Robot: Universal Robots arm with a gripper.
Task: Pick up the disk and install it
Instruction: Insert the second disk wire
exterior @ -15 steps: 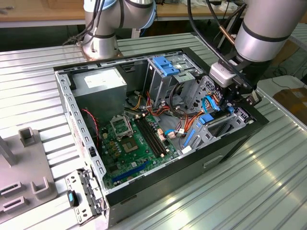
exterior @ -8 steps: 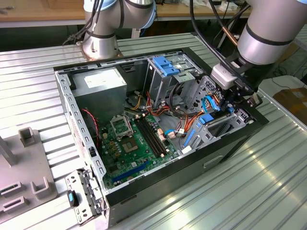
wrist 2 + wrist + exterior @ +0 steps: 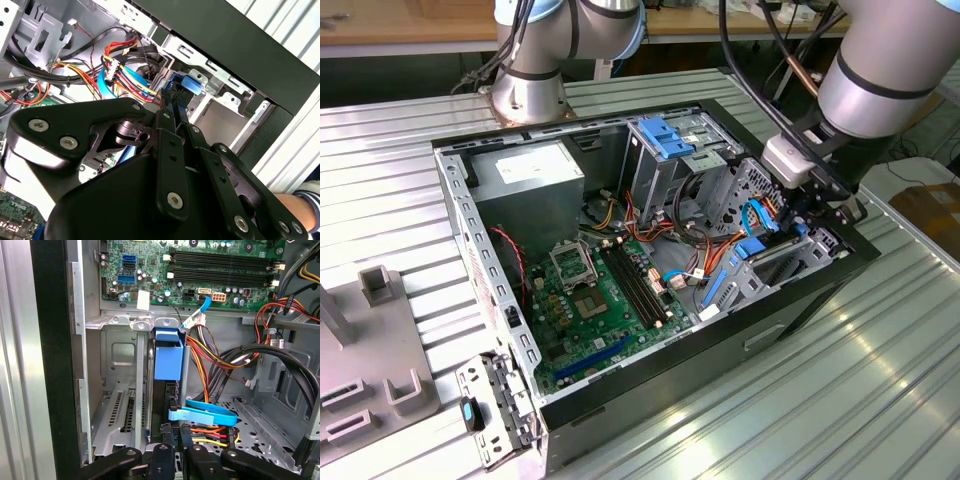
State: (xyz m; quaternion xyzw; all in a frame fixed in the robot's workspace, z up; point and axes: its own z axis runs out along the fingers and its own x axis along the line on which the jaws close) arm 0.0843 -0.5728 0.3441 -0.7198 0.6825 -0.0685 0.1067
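Disk (image 3: 165,390) stands on edge in the drive bay (image 3: 117,405) at the case (image 3: 800,300) front corner, blue carrier tab uppermost. My end effector (image 3: 172,437) is pinched narrow on its edge, fingers (image 3: 170,107) clamped around it. Motherboard (image 3: 600,300) lies at nine o'clock of the bay in the exterior view.

My own linkage hides most of the disk (image 3: 176,89) in the second wrist view. My fingertips (image 3: 174,432) are too cramped to judge their grip.
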